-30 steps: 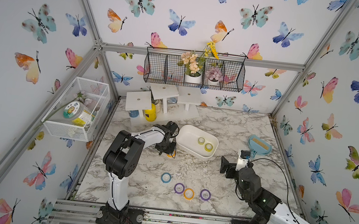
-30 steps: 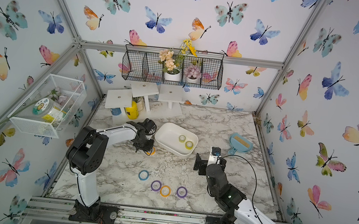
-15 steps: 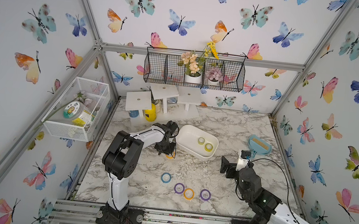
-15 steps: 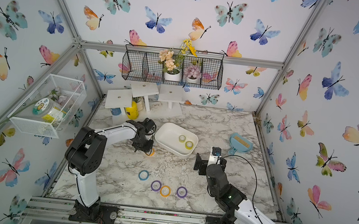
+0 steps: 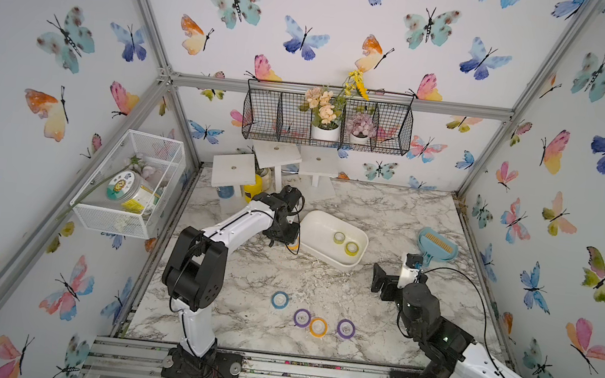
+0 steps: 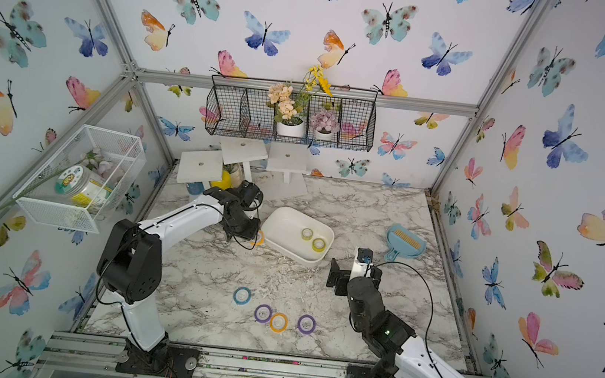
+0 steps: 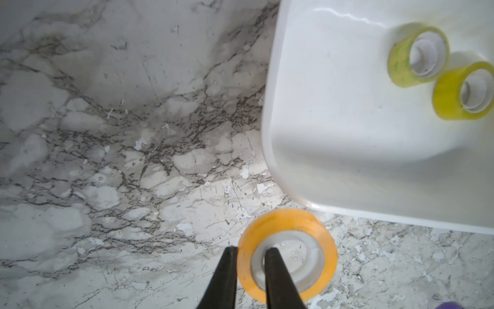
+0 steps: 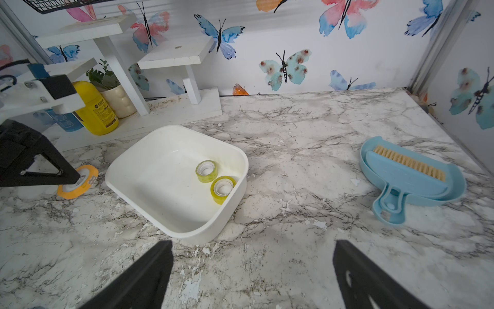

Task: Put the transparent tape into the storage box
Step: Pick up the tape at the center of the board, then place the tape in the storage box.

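Note:
My left gripper is shut on the wall of an orange transparent tape roll, one finger inside the ring and one outside. The roll hangs low and slightly tilted just above the marble, just outside the left wall of the white storage box. Two yellow-green rolls lie inside the box. Near the table's front lie a blue roll, a purple roll, an orange roll and another purple roll. My right gripper hangs open and empty over bare marble, right of the box.
A blue dustpan with brush lies at the right. White stepped shelves and a yellow bottle stand at the back left. A white wire basket hangs on the left wall and a black wire basket on the back wall.

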Available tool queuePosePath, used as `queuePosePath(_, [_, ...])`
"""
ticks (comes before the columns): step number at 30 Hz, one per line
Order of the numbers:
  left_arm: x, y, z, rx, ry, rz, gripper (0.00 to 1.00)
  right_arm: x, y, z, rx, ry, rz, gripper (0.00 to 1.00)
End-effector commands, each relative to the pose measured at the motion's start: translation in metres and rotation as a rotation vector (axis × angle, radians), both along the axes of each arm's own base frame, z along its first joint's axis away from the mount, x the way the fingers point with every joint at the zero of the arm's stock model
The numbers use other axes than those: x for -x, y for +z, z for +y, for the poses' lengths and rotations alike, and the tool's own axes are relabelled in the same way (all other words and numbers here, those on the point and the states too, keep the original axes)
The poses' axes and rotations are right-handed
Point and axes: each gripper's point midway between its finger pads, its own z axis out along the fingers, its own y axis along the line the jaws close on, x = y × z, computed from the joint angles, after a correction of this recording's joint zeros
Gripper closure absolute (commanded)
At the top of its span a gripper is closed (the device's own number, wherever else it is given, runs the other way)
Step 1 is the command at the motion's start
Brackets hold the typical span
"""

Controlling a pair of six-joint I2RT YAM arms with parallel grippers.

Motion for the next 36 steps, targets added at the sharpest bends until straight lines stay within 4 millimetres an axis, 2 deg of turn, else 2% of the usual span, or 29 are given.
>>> queuePosePath(1, [-0.001, 0.022, -0.006, 0.013, -0.021, -0.025, 0.79, 0.000, -0.002, -0.005, 0.002, -0.029, -0.004, 0.01])
queuePosePath(4, [-0.011, 0.029, -0.015, 0.026, -0.024, -0.047, 0.79, 0.000, -0.002, -0.005, 0.002, -0.028, -0.005, 0.01])
queuePosePath(13, [-0.040, 0.034, -0.059, 0.052, -0.065, -0.087, 0.80, 0.000, -0.002, -0.005, 0.001, -0.028, -0.004, 0.01])
queuePosePath(19, [-0.057, 0.017, -0.087, 0.048, -0.081, -0.087, 0.80, 0.000, -0.001, -0.006, -0.002, -0.028, -0.006, 0.01])
queuePosePath(25, [-0.067, -0.010, -0.102, 0.022, -0.081, -0.082, 0.80, 0.001, -0.001, -0.006, -0.006, -0.029, -0.008, 0.01])
queuePosePath(32, [-0.076, -0.029, -0.110, -0.005, -0.073, -0.099, 0.80, 0.001, -0.001, -0.006, -0.005, -0.029, -0.008, 0.01])
queuePosePath(36, [-0.082, -0.038, -0.105, -0.040, -0.057, -0.116, 0.80, 0.001, -0.001, -0.006, -0.006, -0.030, -0.008, 0.01])
